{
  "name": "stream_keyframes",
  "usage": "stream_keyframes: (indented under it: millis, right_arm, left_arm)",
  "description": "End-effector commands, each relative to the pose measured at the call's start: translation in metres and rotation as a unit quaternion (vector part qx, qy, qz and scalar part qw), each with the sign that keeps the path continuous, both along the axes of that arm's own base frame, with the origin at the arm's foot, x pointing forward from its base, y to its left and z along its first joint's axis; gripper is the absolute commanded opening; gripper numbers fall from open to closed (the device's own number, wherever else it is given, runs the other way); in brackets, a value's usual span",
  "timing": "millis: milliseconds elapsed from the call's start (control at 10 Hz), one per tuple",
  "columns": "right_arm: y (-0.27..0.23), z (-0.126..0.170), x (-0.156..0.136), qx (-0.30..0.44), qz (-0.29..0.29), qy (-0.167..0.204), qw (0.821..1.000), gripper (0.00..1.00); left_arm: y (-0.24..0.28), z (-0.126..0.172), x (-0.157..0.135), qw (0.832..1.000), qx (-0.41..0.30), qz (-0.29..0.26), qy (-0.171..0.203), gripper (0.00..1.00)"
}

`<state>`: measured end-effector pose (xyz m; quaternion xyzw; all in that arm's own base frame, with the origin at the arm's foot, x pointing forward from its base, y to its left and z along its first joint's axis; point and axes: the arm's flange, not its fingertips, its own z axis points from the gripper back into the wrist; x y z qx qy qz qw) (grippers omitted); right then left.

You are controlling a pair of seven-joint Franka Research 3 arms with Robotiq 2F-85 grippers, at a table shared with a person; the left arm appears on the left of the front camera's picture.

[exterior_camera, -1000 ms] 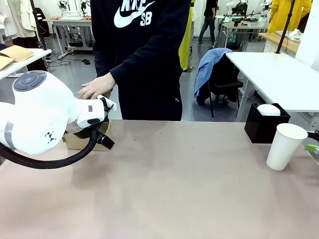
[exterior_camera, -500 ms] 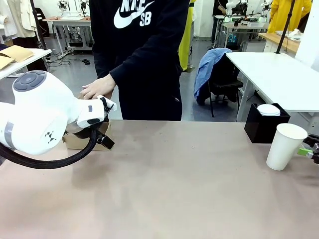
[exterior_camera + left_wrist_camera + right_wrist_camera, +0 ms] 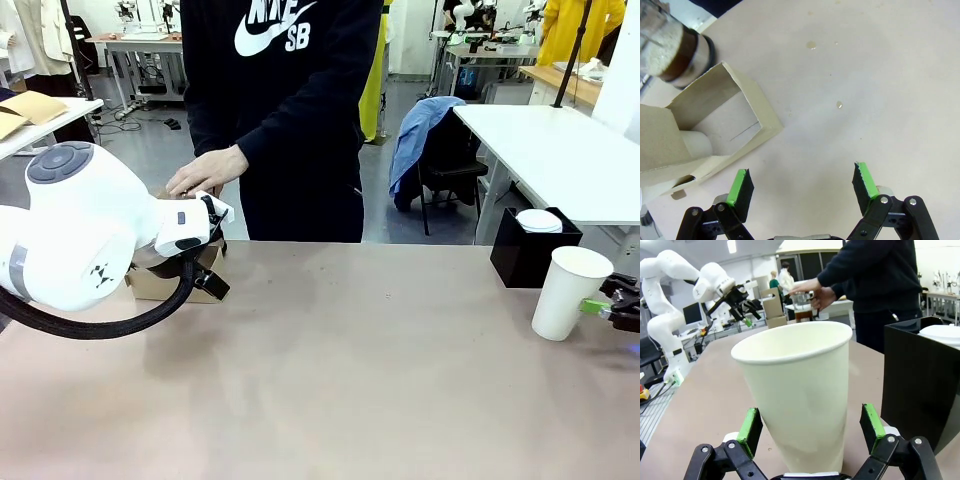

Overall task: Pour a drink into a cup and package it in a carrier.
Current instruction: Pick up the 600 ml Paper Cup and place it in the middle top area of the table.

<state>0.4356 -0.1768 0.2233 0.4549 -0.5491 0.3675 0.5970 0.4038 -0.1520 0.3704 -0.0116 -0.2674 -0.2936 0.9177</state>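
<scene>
The tall white paper cup (image 3: 570, 292) stands at the table's right, and in the right wrist view the cup (image 3: 795, 385) rises between my fingers. My right gripper (image 3: 811, 429) is open around its middle, with a small gap at each green pad (image 3: 750, 430). At the far left sits the brown cardboard carrier (image 3: 715, 125), and my open left gripper (image 3: 802, 184) hovers just beside it over bare table. The person's hand (image 3: 812, 294) holds the glass carafe with the dark drink (image 3: 802, 315) by the carrier (image 3: 772, 307). The carafe (image 3: 677, 47) also appears at the carrier's far corner.
A black box (image 3: 528, 255) with a white lid on top stands just behind the cup, close to my right gripper (image 3: 612, 306). My bulky left arm (image 3: 80, 235) covers the carrier's front. A few drops (image 3: 839, 104) lie on the table.
My right gripper has come in from the right edge and now straddles the cup's middle. The person's hand near the carrier has shifted slightly. The left arm has stayed still.
</scene>
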Motion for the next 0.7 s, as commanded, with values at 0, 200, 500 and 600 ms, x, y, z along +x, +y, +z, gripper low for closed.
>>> stream_keyframes:
  millis: [0, 200, 500, 600]
  right_arm:
    - [0.015, -0.007, 0.012, -0.013, -0.007, -0.008, 1.0, 1.0]
    - [0.025, -0.01, 0.017, -0.006, 0.001, -0.002, 1.0, 1.0]
    - [0.04, -0.012, 0.022, 0.004, -0.002, -0.009, 1.0, 1.0]
    - [0.044, -0.011, 0.022, 0.007, -0.002, -0.013, 1.0, 1.0]
  left_arm:
    - [0.0, 0.0, 0.0, 1.0, 0.0, 0.0, 0.0, 1.0]
    - [0.0, 0.0, 0.0, 1.0, 0.0, 0.0, 0.0, 1.0]
    - [0.0, 0.0, 0.0, 1.0, 0.0, 0.0, 0.0, 1.0]
    - [0.0, 0.0, 0.0, 1.0, 0.0, 0.0, 0.0, 1.0]
